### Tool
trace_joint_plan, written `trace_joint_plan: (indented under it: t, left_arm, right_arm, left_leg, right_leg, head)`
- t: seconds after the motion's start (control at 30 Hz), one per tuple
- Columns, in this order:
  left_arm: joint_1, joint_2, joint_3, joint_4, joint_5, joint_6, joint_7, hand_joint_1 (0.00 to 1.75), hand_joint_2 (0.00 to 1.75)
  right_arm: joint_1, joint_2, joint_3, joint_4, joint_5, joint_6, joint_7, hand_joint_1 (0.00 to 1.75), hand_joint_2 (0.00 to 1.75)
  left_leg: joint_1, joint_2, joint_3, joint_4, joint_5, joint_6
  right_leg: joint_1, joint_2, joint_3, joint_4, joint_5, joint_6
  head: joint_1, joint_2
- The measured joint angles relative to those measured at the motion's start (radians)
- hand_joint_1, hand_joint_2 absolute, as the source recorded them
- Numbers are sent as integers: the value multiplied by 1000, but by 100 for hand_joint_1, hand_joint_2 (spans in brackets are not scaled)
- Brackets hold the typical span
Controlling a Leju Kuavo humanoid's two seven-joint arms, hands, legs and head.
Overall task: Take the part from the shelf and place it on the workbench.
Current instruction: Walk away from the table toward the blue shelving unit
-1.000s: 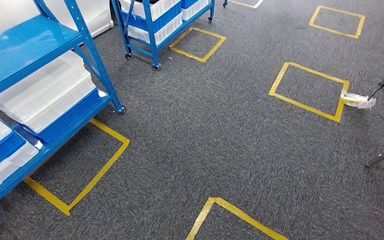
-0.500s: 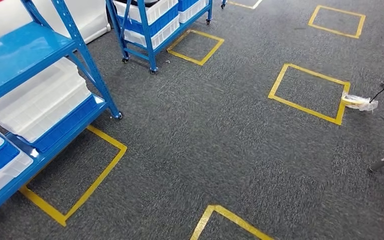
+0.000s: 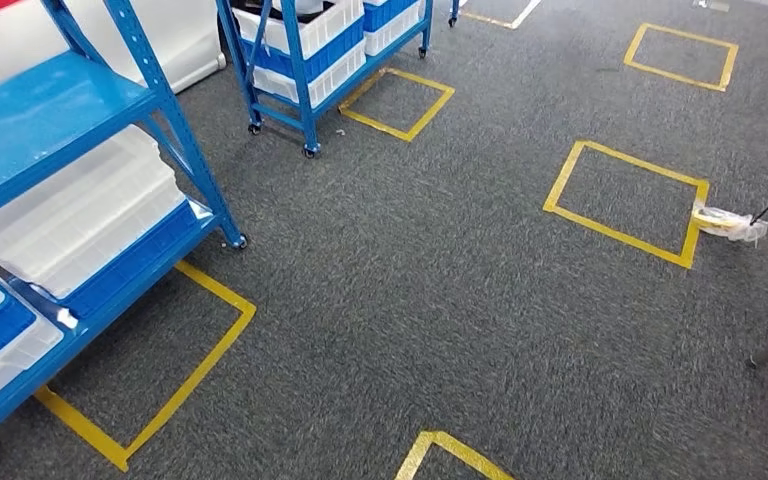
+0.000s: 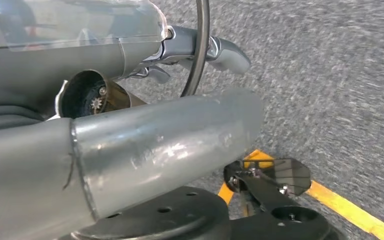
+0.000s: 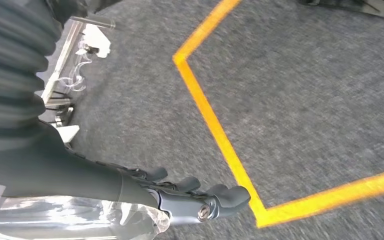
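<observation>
Head view: blue shelf [image 3: 80, 130] at left, white bins [image 3: 70, 215] on its lower level. A second blue rack [image 3: 310, 50] stands at far centre. Grey carpet [image 3: 410, 280] with yellow tape squares [image 3: 625, 190].

Right hand [image 5: 200, 200] hangs over carpet, fingers curled, holding nothing. Left hand [image 4: 195, 50]: open, holding nothing. Part not identifiable among the bins.
</observation>
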Motion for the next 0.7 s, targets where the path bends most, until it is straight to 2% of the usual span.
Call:
trace_joint_plan:
  t: [0.07,0.13,0.23,0.37,0.47,0.6,0.7]
  left_arm:
    - [-2,0,0,0,0,0,-1,0,0]
    - [-2,0,0,0,0,0,-1,0,0]
    - [-3,0,0,0,1,0,-1,0,0]
    - [-4,0,0,0,1,0,-1,0,0]
    - [-4,0,0,0,2,0,-1,0,0]
    - [-4,0,0,0,2,0,-1,0,0]
    - [-3,0,0,0,1,0,-1,0,0]
  right_arm:
    - [-1,0,0,0,1,0,1,0,175]
    - [1,0,0,1,1,0,2,0,175]
    - [-1,0,-1,1,1,0,2,0,175]
    - [-3,0,-1,1,1,0,2,0,175]
    - [-4,0,-1,1,2,0,2,0,175]
    - [-4,0,-1,1,3,0,2,0,175]
    - [-4,1,-1,1,5,0,2,0,175]
  left_leg:
    - [-1,1,0,2,-7,2]
    - [-2,2,5,-2,-10,13]
    - [-2,2,14,-13,-10,14]
    - [-2,2,20,-23,-14,11]
    - [-2,2,22,-25,-15,8]
    - [-2,2,22,-26,-13,-3]
    - [-2,2,22,-24,-12,-7]
  right_leg:
    - [2,0,3,-5,7,-5]
    - [2,0,9,-8,8,-6]
    - [3,0,11,-9,2,-14]
    - [3,0,16,-9,-4,-20]
    - [3,0,18,-9,-4,-21]
    - [3,0,19,-9,-3,-22]
    - [2,-1,20,-10,-2,-21]
  head:
    - [0,0]
    - [0,0]
    - [0,0]
    - [0,0]
    - [0,0]
    - [0,0]
    - [0,0]
